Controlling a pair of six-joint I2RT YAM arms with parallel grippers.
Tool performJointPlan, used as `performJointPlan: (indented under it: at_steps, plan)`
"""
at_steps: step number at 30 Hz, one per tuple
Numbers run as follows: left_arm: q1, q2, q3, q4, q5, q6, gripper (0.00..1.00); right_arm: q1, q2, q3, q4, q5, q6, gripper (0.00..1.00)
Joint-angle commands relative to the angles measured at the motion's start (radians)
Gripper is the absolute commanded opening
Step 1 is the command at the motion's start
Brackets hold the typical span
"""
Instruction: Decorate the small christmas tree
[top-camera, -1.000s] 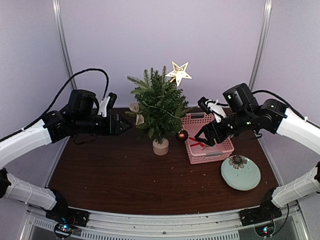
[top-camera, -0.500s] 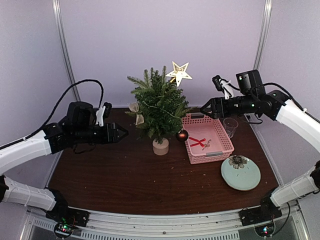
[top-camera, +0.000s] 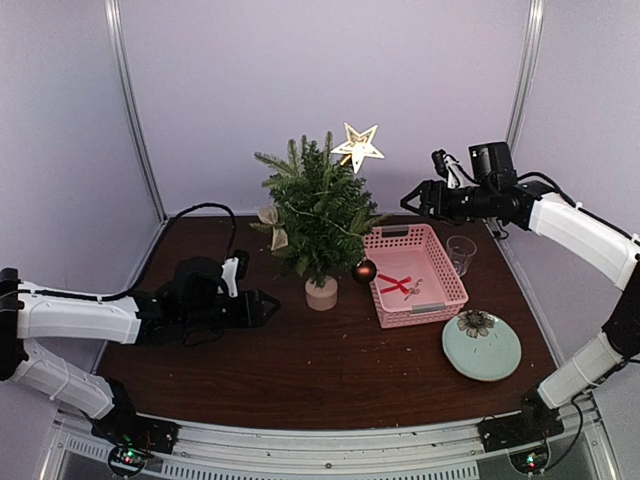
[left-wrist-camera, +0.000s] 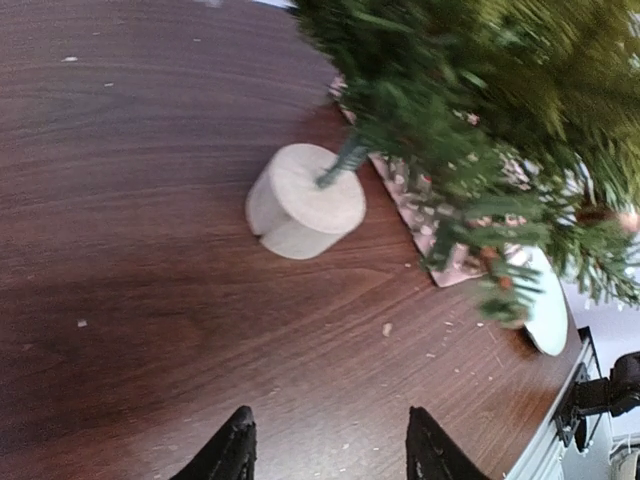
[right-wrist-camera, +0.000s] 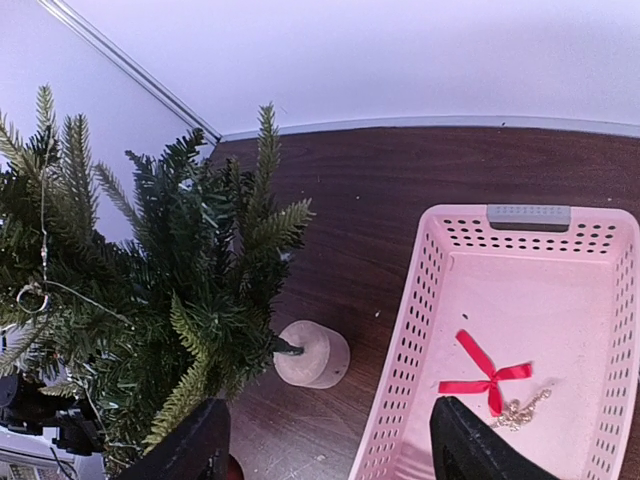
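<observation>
Green tree (top-camera: 318, 215), gold star (top-camera: 358, 146), pink basket (top-camera: 425, 316), red bow (right-wrist-camera: 487, 377), dark wood-grain table (top-camera: 260, 370).

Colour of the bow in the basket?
Red. The bow shows best in the right wrist view.

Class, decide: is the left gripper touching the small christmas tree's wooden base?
Apart. The left wrist view shows bare table between the left gripper and the tree's wooden base.

Pink basket (top-camera: 420, 311), clear glass (top-camera: 461, 252), pale green plate (top-camera: 492, 362) on brown table (top-camera: 280, 370)
</observation>
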Motion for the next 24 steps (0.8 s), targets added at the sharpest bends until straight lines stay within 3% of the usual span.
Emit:
performJointPlan:
  at_steps: [1, 7, 16, 24]
  plan:
    - [-0.048, 0.048, 0.036, 0.203, -0.035, -0.008, 0.51, -0.002, 0.028, 0.006, 0.102, -0.087, 0.068, 0.71]
    - [-0.050, 0.055, 0.026, 0.281, -0.113, -0.028, 0.45, -0.002, 0.058, 0.018, 0.110, -0.100, 0.087, 0.71]
    - [-0.036, 0.120, 0.074, 0.325, -0.165, -0.017, 0.18, -0.002, 0.055, 0.019, 0.096, -0.100, 0.076, 0.72]
    - [0.000, 0.088, 0.066, 0.304, -0.176, -0.010, 0.03, -0.004, 0.051, 0.021, 0.066, -0.094, 0.049, 0.72]
